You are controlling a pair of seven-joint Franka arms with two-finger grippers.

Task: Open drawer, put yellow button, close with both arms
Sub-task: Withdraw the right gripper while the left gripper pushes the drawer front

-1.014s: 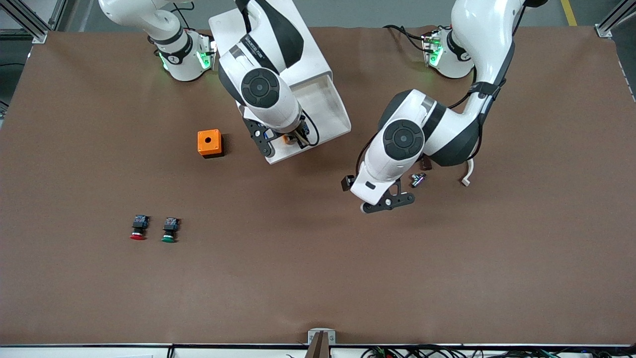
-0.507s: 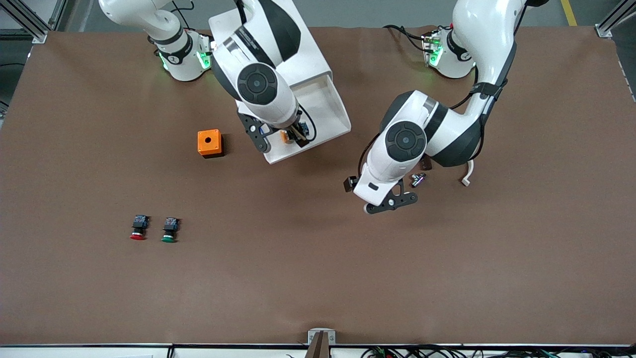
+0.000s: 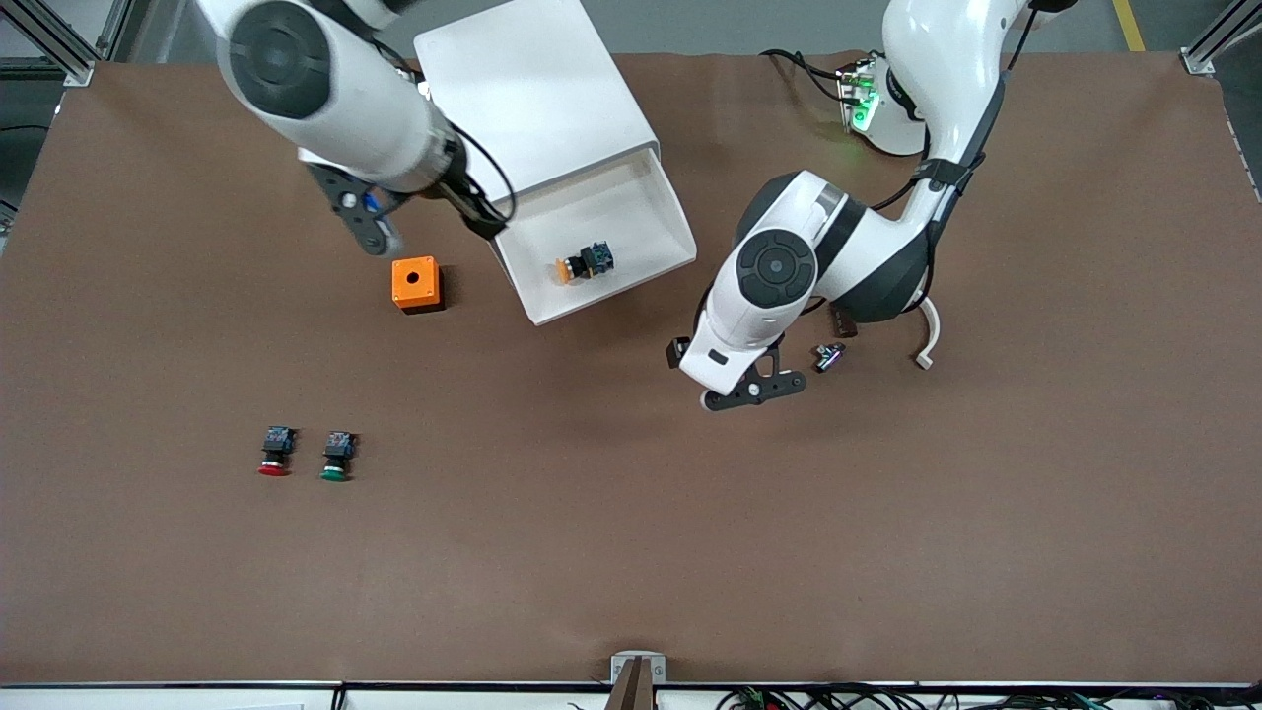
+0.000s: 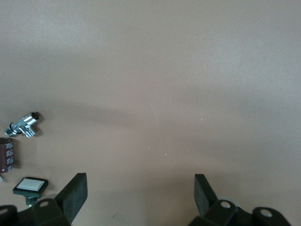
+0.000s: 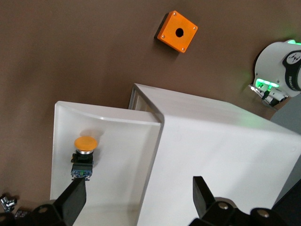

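Note:
The drawer stands pulled out of the white cabinet. The yellow button lies on its side on the drawer floor, free of any gripper. It also shows in the right wrist view inside the drawer. My right gripper is open and empty, raised high over the table beside the drawer's corner; the right wrist view shows its jaws spread wide. My left gripper is open and empty, well above bare table toward the left arm's end from the drawer, with nothing between its fingers in the left wrist view.
An orange cube with a round hole sits beside the drawer toward the right arm's end. A red-capped button and a green-capped button lie nearer the front camera. A small metal part and a white piece lie by the left arm.
My right gripper let go of the yellow button in the drawer, then rose and swung toward the right arm's end. The left gripper edged slightly toward the drawer.

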